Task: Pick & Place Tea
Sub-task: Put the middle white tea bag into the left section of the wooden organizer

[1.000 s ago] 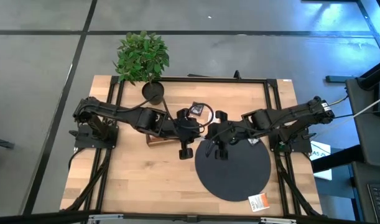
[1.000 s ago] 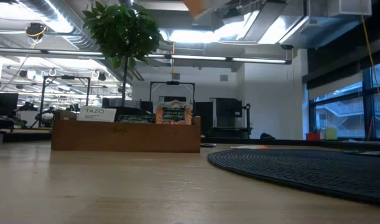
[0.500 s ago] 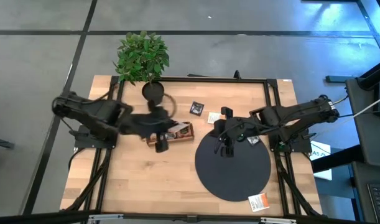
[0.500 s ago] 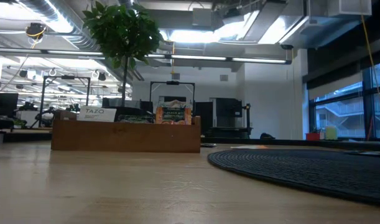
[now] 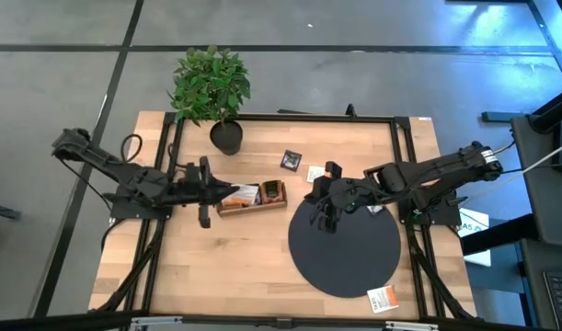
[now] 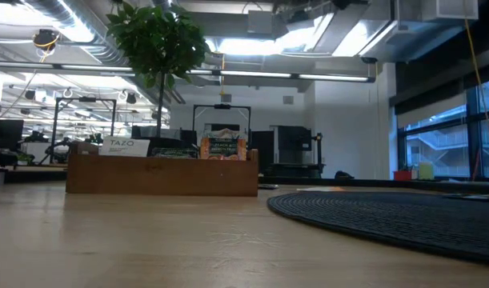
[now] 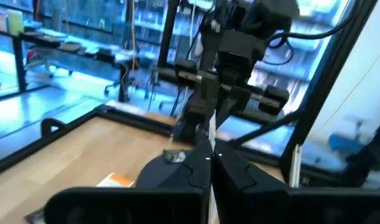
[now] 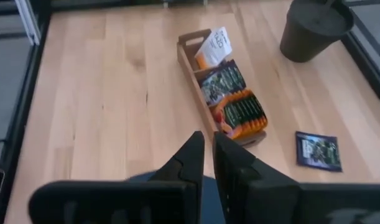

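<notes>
The wooden tray [image 5: 253,195] holds upright tea sachets, white, dark green and orange [image 8: 242,112]; they also stand above its wall in the low view [image 6: 222,146]. A dark sachet [image 5: 292,160] and a white one [image 5: 315,173] lie flat on the table beyond the mat, another [image 5: 375,208] on the mat, one [image 5: 383,298] near the table's near right corner. My left gripper [image 5: 227,191] [image 7: 210,168] is shut on a sachet at the tray's left end. My right gripper [image 5: 312,195] [image 8: 208,152] hovers over the mat's far left edge, empty, fingertips a slit apart.
The black round mat [image 5: 345,244] [image 6: 388,212] lies on the table's right half. A potted plant [image 5: 216,92] stands at the far edge, its dark pot [image 8: 314,25] beyond the tray. Bare wood lies near and left of the tray. A black frame rims the table.
My left arm has drawn back from over the tray and the mat's left edge toward the table's left edge, uncovering the tray. The tray and the sachets I am not holding have stayed where they were.
</notes>
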Tool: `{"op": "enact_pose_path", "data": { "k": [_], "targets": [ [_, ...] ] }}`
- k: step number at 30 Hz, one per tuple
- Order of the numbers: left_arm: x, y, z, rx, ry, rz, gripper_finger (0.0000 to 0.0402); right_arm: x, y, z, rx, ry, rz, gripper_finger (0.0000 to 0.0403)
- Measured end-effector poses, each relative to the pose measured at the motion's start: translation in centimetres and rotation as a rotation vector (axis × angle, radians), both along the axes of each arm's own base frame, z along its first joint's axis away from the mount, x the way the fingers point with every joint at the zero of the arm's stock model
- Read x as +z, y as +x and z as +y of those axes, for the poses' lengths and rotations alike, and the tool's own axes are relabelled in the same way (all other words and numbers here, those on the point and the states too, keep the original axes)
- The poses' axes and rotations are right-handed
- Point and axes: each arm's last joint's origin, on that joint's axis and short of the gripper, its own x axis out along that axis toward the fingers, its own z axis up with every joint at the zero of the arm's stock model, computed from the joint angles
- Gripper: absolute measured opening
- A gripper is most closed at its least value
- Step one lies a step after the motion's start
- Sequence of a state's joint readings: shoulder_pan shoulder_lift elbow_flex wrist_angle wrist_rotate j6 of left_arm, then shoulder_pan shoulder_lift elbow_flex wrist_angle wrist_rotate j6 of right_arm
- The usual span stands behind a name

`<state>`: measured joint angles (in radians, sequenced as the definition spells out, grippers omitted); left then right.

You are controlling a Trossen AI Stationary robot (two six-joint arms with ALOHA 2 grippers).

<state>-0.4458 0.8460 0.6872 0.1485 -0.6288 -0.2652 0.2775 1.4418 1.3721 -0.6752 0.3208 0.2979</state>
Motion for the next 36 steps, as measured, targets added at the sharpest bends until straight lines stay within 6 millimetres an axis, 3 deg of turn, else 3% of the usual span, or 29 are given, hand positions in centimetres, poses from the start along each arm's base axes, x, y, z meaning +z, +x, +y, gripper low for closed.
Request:
{"op": "enact_pose_path", "data": {
  "k": [5, 11, 26, 36],
  "targets": [
    [-5.1, -1.2, 0.6, 0.008, -0.030, -0.076, 0.0003, -0.7, 0.5, -0.3, -0.046, 0.047, -0.039, 0.0038],
    [-9.6, -2.0, 1.5, 0.052, -0.072, -0.136, 0.0003, -1.8, 0.8, -0.4, -0.078, 0.086, -0.062, 0.0039],
    [-16.4, -4.1, 3.1, 0.203, -0.055, 0.009, 0.0002, -4.3, 0.7, -0.5, -0.149, 0.153, -0.030, 0.0039],
    [-18.1, -4.3, 3.3, 0.283, -0.085, 0.128, 0.0002, -4.3, 0.7, -0.5, -0.147, 0.153, -0.028, 0.0039]
  ]
}}
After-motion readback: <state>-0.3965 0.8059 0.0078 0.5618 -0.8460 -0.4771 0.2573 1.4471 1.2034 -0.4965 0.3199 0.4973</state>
